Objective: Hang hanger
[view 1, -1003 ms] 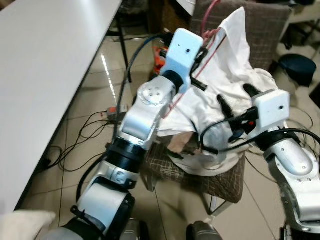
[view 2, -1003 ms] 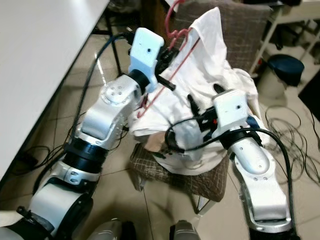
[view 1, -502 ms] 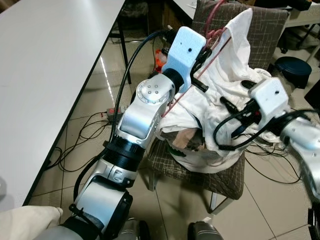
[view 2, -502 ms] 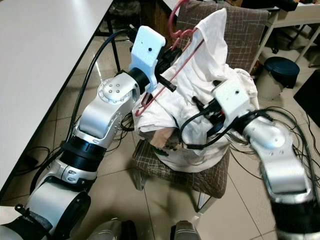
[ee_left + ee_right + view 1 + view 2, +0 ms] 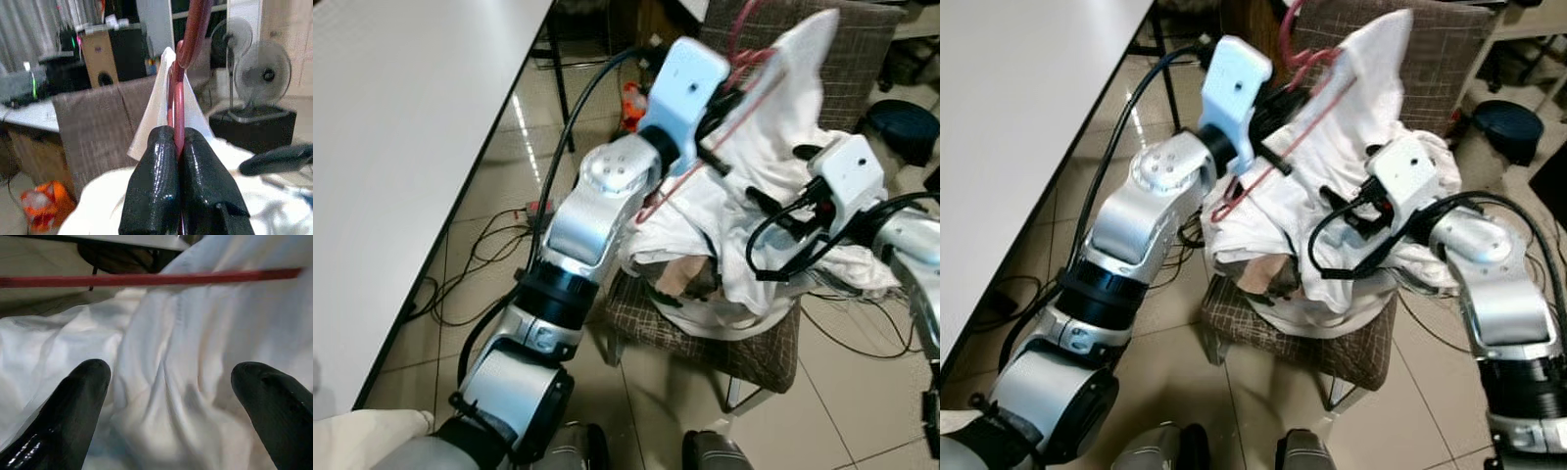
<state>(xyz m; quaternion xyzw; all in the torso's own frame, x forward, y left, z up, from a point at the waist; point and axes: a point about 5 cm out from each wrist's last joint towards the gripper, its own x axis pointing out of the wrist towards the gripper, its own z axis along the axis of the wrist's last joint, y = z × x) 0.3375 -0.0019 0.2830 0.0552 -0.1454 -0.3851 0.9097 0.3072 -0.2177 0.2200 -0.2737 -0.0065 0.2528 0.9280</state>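
the left hand (image 5: 177,147) is clamped on the thin, stiff red hanger (image 5: 1278,162) under its hook, limp white shirt (image 5: 1351,127) dragging; right hand (image 5: 168,396) spread apart.

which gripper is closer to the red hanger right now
Left. The left gripper has its fingers shut on the red hanger; the right gripper is open over the white cloth below it.
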